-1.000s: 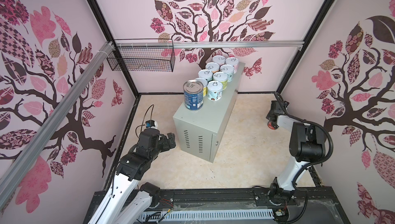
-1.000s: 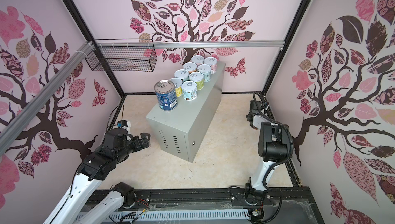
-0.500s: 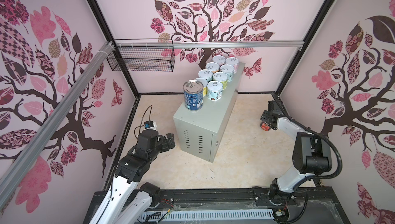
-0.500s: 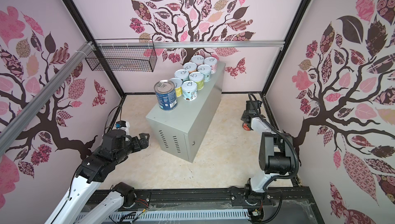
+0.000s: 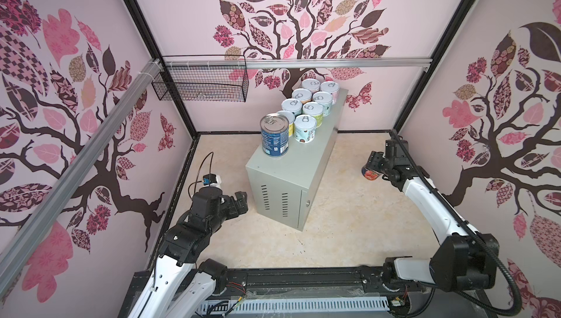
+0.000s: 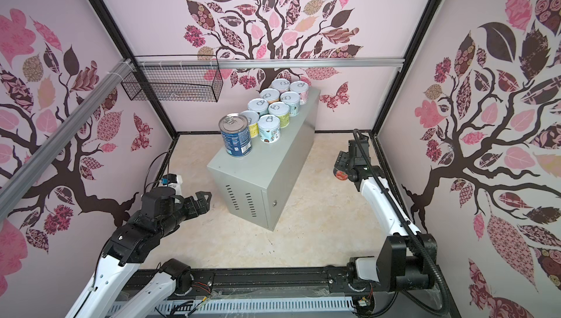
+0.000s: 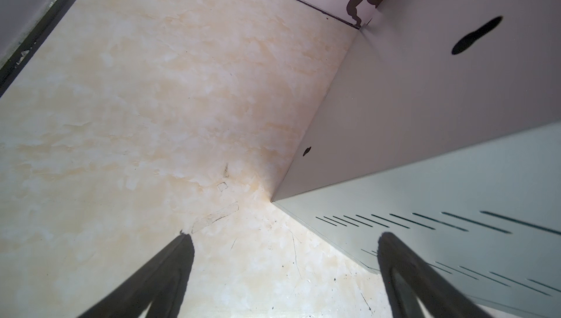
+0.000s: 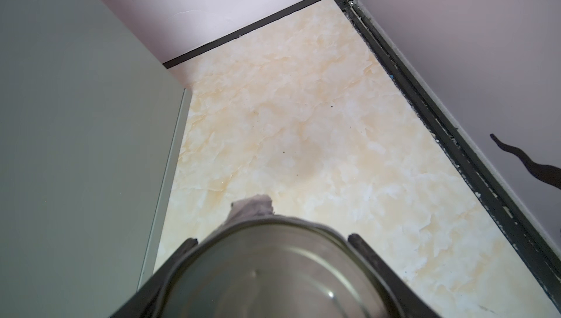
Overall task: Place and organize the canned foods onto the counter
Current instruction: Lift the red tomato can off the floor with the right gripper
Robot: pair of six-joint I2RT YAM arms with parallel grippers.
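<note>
Top views, counter (image 5: 305, 161): eight short cans (image 5: 305, 123), one blue can (image 5: 274, 137); right pincer (image 8: 271, 240) clamps tomato can (image 5: 370, 175), left pincer (image 7: 285, 236) gapes.

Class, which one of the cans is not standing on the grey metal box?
The dark tomato can, held in the right gripper away from the grey box; the other cans stand on it.

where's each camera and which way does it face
both top views: high above base, looking down on counter, cans, left arm, right arm
left wrist: on left arm, facing floor and counter's slotted end; open left pincer shows
right wrist: on right arm, facing floor beside counter; right pincer clamps tomato can
all share counter
</note>
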